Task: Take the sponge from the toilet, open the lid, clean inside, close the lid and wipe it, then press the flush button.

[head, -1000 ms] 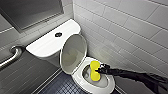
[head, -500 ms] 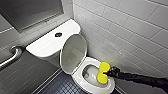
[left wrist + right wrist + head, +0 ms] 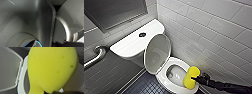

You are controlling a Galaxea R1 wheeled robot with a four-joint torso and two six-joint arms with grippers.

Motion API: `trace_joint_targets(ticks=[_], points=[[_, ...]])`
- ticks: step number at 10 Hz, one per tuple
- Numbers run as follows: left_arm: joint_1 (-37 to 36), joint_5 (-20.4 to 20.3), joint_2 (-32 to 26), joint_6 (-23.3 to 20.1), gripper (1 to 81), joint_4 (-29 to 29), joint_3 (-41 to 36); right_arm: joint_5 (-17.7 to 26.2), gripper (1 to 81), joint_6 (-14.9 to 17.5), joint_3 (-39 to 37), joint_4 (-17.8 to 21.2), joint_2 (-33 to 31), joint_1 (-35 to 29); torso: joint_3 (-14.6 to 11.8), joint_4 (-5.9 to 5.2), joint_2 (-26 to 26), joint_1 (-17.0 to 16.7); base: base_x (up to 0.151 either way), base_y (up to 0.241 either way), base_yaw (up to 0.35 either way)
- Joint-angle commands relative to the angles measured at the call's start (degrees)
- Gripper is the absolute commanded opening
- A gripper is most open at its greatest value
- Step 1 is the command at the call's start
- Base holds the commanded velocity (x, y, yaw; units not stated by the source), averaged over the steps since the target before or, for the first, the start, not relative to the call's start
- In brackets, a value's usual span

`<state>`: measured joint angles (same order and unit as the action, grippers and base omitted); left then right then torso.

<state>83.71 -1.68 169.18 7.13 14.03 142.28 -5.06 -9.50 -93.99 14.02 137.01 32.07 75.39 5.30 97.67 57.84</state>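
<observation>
lower right of the frame, the right tool [image 3: 194, 80] clamps the sponge [image 3: 191, 76] at the toilet [image 3: 180, 62] rim; lid [image 3: 157, 53] up; it should dip deeper, pressing evenly.

The sponge [image 3: 191, 77], clamped in the right gripper [image 3: 195, 79], sits over the front rim of the toilet [image 3: 162, 75], partly above the bowl's opening. Across the bowl from the sponge, the lid [image 3: 157, 53] stands raised against the tank. Behind the lid, farther from the sponge, the flush button [image 3: 142, 34] lies on the tank top. The tiled wall [image 3: 214, 32] runs just to the sponge's right. The grab bar [image 3: 95, 56] is well off to its left, past the tank.
</observation>
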Motion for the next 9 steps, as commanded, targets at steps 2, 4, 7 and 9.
trace_joint_targets(ticks=[2, 4, 7, 9], points=[[2.2, 3.8, 0.9, -0.3, 81.1, -0.4, -1.2, -0.3, 1.0, -0.2, 9.9, 2.4, -9.9, 1.0, 0.0, 0.0, 0.0, 0.0, 0.0, 0.0, 0.0], [2.2, 3.8, 0.9, -0.3, 81.1, -0.5, -1.2, -3.6, 1.0, -0.1, 13.1, 2.2, -12.5, 4.9, 0.0, 0.0, 0.0, 0.0, 0.0, 0.0, 0.0], [2.2, 3.8, 0.9, -0.2, 81.1, -0.6, -1.2, -5.5, 1.0, 0.0, 15.5, 1.9, -14.0, 10.1, 0.0, 0.0, 0.0, 0.0, 0.0, 0.0, 0.0], [2.2, 3.7, 0.9, -0.2, 81.1, -0.6, -1.2, -5.8, 1.0, 0.0, 17.8, 2.0, -16.3, 15.6, 0.0, 0.0, 0.0, 0.0, 0.0, 0.0, 0.0]])
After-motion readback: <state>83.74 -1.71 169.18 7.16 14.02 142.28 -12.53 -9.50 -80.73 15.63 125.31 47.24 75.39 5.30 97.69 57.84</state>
